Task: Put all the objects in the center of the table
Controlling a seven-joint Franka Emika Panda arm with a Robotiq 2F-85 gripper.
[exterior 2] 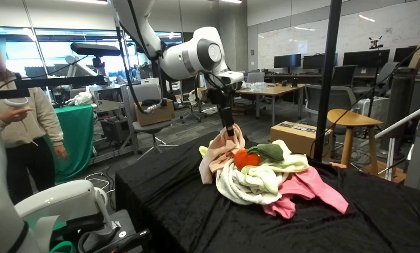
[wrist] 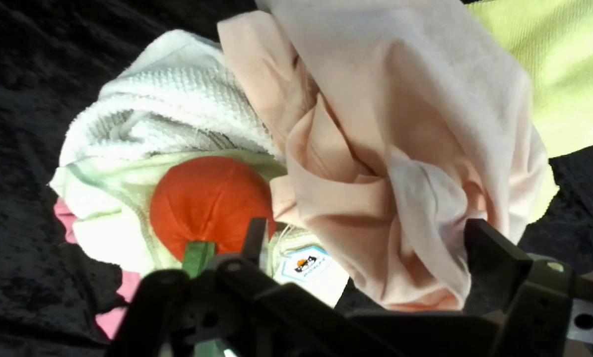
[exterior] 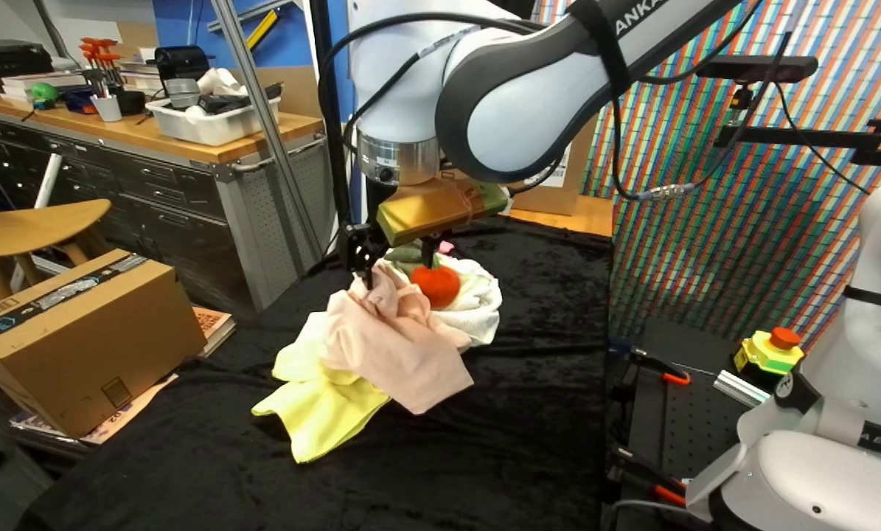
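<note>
Black-draped table [exterior: 521, 450], softly bunched peach cloth [wrist: 405, 139], round red-orange ball [wrist: 209, 203], fingers [wrist: 499, 258] spread apart

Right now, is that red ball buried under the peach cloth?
No, in an exterior view the red ball sits in plain sight beside the peach cloth.

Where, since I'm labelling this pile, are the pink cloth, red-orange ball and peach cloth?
Pink cloth [exterior 2: 310, 189], in an exterior view: its middle folds.
Red-orange ball [wrist: 209, 198], in the wrist view: its rounded face.
Peach cloth [exterior: 399, 346], in an exterior view: its draped middle.
</note>
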